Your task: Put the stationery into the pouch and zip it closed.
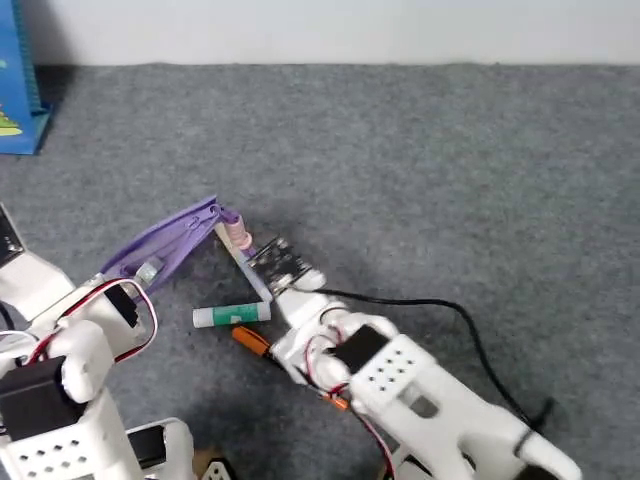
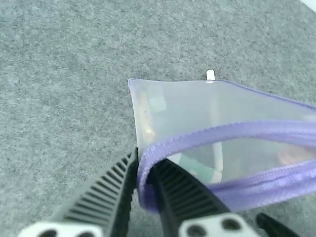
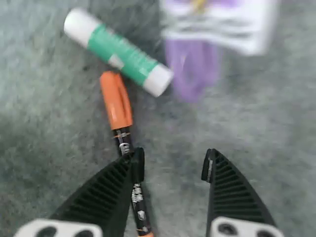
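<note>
The translucent purple pouch (image 1: 170, 243) lies lifted at one end, its zipper open. My left gripper (image 2: 143, 170) is shut on the pouch's (image 2: 197, 113) zipper edge near a corner. A pink item (image 1: 238, 232) sits at the pouch's far end. On the carpet next to the pouch lie a green-and-white glue stick (image 1: 232, 315) and an orange pen (image 1: 250, 340), partly under the right arm. My right gripper (image 3: 174, 158) hangs open just above the carpet. Its one finger is over the pen's (image 3: 116, 101) black barrel, with the glue stick (image 3: 116, 49) and pouch (image 3: 192, 66) beyond.
Grey carpet (image 1: 450, 170) covers the table, with free room to the far side and right. A blue box (image 1: 15, 80) stands at the far left corner. A black cable (image 1: 440, 305) trails along the right arm.
</note>
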Controlling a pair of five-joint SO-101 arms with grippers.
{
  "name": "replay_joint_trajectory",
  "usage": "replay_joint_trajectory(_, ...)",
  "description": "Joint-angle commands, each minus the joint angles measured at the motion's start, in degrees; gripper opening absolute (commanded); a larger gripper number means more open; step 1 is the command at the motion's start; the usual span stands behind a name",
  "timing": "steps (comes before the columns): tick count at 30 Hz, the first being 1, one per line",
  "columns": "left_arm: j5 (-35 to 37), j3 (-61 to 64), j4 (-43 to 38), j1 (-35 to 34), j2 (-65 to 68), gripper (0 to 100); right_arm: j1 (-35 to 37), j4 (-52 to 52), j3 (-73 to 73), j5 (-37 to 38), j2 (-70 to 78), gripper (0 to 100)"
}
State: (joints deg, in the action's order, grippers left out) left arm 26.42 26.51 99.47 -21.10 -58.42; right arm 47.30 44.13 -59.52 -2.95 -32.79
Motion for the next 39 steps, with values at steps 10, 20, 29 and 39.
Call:
replay_joint_trajectory(10, 0.09, -2.95, 0.97, -0.53, 0.35, 1, 5.14, -14.55, 2.64, 0.88, 19.91, 18.6)
replay_joint_trajectory(20, 0.09, -2.95, 0.97, -0.53, 0.26, 1, 4.7, -3.56, 11.52, 1.23, 28.0, 2.2)
replay_joint_trajectory(29, 0.09, -2.95, 0.97, -0.53, 0.18, 1, 0.13, 9.54, 11.25, 1.41, 17.8, 0.8)
replay_joint_trajectory(39, 0.09, -2.95, 0.97, -0.53, 0.09, 1, -17.45, 25.45, 11.25, 12.13, 5.76, 1.0)
